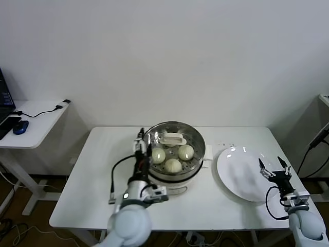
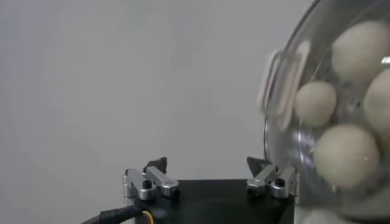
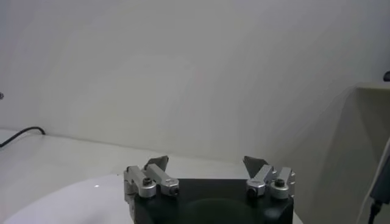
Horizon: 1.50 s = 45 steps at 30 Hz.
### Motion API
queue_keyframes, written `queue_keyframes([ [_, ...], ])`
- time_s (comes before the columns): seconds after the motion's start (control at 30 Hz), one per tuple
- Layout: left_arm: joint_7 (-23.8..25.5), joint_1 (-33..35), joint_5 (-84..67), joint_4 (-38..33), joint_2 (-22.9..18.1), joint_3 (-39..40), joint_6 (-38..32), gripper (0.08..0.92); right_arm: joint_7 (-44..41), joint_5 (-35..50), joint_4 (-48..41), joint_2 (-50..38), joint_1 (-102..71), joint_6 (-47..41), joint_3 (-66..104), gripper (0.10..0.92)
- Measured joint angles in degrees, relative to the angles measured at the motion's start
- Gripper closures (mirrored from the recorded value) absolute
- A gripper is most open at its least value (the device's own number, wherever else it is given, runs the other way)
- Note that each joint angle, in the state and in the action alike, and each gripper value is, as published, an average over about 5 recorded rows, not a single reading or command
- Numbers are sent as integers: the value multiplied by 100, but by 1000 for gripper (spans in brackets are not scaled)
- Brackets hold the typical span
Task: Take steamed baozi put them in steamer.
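Note:
The steamer (image 1: 198, 140) stands mid-table with a glass lid and its white handle (image 1: 174, 139) resting on it. Through the glass I see three baozi (image 1: 173, 165) in the head view and several baozi (image 2: 344, 155) in the left wrist view, beside the lid handle (image 2: 280, 82). My left gripper (image 1: 141, 142) is open and empty, pointing level just outside the steamer's left rim; its jaws (image 2: 210, 164) stand wide apart. My right gripper (image 1: 274, 169) is also open and empty, held over the right edge of the white plate (image 1: 236, 172), with nothing between its jaws (image 3: 207, 161).
The flat white plate (image 3: 61, 204) lies empty at the right of the table. A side desk (image 1: 36, 123) with a blue mouse (image 1: 20, 127) and a cable stands at the far left. A white wall is behind the table.

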Motion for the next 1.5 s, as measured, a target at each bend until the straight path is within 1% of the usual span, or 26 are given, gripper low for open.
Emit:
queue_keyframes([
  [0.17,-491,664,-1107,-289,151,-919,-1,177,4,-18,214,43,-109,-156,5,203],
  [0.27,-657,1082,-1919,-363,110,-1590,-71,177,8,-17,370,84,-179,-221,0,203],
  [0.33,-740,1358,-2513,-382,30,-2041,-237,177,8,-16,480,108,-230,-256,-3,203],
  [0.43,-849,1740,-3466,-360,-160,-2674,-730,177,8,-15,645,138,-307,-305,-4,203],
  [0.57,-976,2177,-4720,-230,-486,-3346,-1753,177,-5,-13,841,168,-414,-345,9,203],
  [0.67,-1067,2455,-5499,-95,-723,-3695,-2530,177,-26,-10,965,176,-492,-369,28,203],
  [0.83,-1212,2779,-6377,128,-992,-4050,-3507,177,-57,7,1120,185,-622,-386,64,203],
  [1.0,-1315,2967,-6870,298,-1142,-4236,-4118,177,-87,54,1214,209,-760,-396,113,203],
  [1.23,-1337,3108,-7185,369,-1231,-4359,-4540,177,-118,134,1303,195,-932,-418,148,203],
  [1.5,-1185,3125,-7292,388,-1284,-4423,-4712,177,-120,169,1323,130,-963,-502,98,203],
])
